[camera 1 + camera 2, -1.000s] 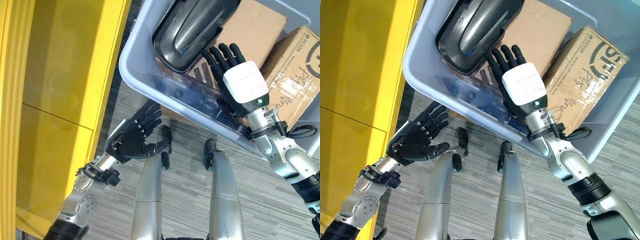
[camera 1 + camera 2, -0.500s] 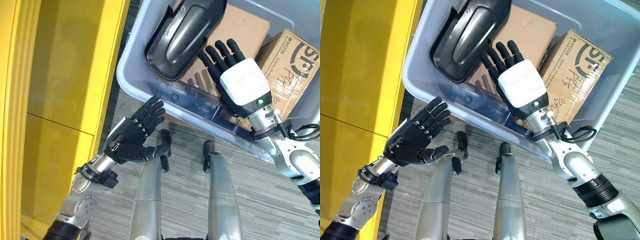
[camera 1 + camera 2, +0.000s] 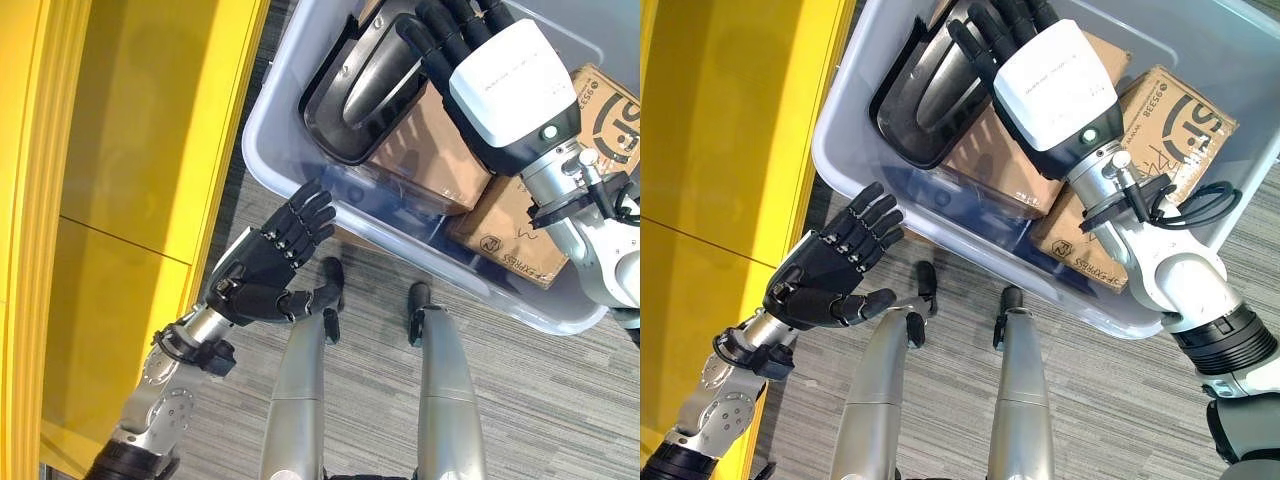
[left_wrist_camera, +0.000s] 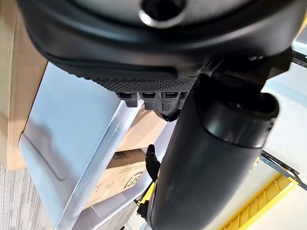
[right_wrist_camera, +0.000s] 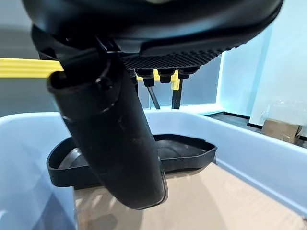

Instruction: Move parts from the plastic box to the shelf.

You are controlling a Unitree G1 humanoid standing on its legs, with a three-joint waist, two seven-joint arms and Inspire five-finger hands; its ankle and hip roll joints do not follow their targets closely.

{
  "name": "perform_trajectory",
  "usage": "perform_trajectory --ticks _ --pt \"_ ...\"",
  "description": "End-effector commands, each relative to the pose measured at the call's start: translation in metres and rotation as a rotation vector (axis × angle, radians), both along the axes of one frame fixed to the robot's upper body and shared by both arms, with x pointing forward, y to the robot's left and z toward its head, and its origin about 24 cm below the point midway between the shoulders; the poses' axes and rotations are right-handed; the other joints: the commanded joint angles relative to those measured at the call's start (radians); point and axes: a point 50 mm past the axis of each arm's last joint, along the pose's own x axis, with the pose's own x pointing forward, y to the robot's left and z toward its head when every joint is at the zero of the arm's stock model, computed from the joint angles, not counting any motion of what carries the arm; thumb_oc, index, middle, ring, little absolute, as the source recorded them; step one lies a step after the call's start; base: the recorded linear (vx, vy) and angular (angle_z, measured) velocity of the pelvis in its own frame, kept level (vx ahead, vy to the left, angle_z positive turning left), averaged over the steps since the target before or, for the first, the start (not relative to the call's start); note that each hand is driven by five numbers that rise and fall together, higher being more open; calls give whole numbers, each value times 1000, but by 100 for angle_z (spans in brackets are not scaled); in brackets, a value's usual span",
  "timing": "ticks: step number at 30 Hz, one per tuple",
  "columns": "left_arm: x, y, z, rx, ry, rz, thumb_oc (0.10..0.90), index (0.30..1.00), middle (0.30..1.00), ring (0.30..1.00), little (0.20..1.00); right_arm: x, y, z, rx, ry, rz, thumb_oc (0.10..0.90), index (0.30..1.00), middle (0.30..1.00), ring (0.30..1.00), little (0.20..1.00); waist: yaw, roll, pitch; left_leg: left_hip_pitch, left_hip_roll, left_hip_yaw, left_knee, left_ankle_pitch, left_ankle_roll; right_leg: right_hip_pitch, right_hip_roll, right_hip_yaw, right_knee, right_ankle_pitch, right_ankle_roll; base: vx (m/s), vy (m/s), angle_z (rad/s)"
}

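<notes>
The black part lies in the plastic box at the end nearest the yellow shelf, resting partly on a flat carton. It is an elongated tray-like moulding with a shiny raised centre, and its long axis runs diagonally, from the box's near-left corner up toward the far side. A second, printed carton sits deeper in the box on the robot's right.

The right robot hand is inside the box, directly above and just to the right of the part. Its fingers are straight and spread, reaching over the part's upper end; they are well above its surface. It grasps nothing. In the right wrist view the part lies just past the thumb.

The left robot hand hangs outside the box, below its near rim, between box and shelf. Its fingers are relaxed and extended, the thumb turned inward, and it is empty.

The right robot hand is much the nearer, so the pick likely falls to it: the fingers would need to curl across the part's narrow width, at right angles to that diagonal axis.
</notes>
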Motion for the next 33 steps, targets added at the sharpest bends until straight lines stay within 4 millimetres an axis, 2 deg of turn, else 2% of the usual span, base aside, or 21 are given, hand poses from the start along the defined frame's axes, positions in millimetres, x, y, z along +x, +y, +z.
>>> perform_trajectory --ticks 1,5,7,10,13,15,19,22,26,33 --pt "-10 -10 26 -67 -185 -84 900 1000 1000 1000 1000 -20 13 45 -44 -184 25 900 1000 1000 1000 1000 16 8 -13 61 51 -7 -82 -41 -50 2 41 -54 42 -67 -54 37 -14 8" --pt "-9 -10 25 -69 -180 -85 900 1000 1000 1000 1000 -11 9 41 -66 -164 -7 900 1000 1000 1000 1000 24 9 -13 40 45 -11 -58 -50 -45 -17 36 -58 61 -72 -57 36 -23 8" --pt "-7 -13 27 -65 -173 -90 900 1000 1000 1000 1000 -6 6 41 -59 -147 -31 900 1000 1000 1000 1000 30 8 -13 29 42 -10 -39 -68 -27 -27 28 -57 70 -64 -49 41 -44 2" --pt "5 -21 35 -51 -167 -83 900 1000 1000 1000 1000 3 3 37 -41 -132 -47 900 1000 1000 1000 1000 30 -1 -13 10 31 -17 -22 -75 -19 -44 25 -62 92 -69 -51 31 -59 9" --pt "19 -30 38 -36 -160 -65 900 1000 1000 1000 1000 10 9 36 -27 -112 -61 900 1000 1000 1000 1000 28 -15 -13 -12 37 -17 -9 -72 -20 -63 25 -66 109 -73 -54 28 -46 10" --pt "32 -45 37 -40 -158 -28 900 1000 1000 1000 1000 16 18 33 -15 -109 -59 900 1000 1000 1000 1000 14 -33 -13 -44 51 -15 22 -78 -18 -94 27 -62 142 -83 -56 65 3 -2" --pt "44 -63 39 -43 -157 5 900 1000 1000 1000 1000 21 25 30 0 -133 -39 900 1000 1000 1000 1000 -1 -51 -13 -73 60 -13 54 -92 -15 -123 30 -55 169 -91 -55 46 -2 -10" --pt "54 -78 40 -39 -157 26 900 1000 1000 1000 1000 25 32 35 0 -160 -31 900 1000 1000 1000 1000 -9 -64 -13 -99 63 -14 82 -104 -11 -144 29 -50 188 -96 -54 49 -24 -7" --pt "62 -91 44 -36 -162 49 900 1000 1000 1000 1000 35 34 37 3 -162 -64 900 1000 1000 1000 1000 -13 -68 -13 -144 64 -21 133 -121 -7 -181 25 -42 235 -116 -55 55 -42 0" --pt "68 -96 44 -29 -159 50 900 1000 1000 1000 1000 39 33 37 -15 -195 -61 900 1000 1000 1000 1000 -13 -70 -13 -155 66 -23 146 -127 -3 -189 20 -41 249 -123 -55 4 -6 0"
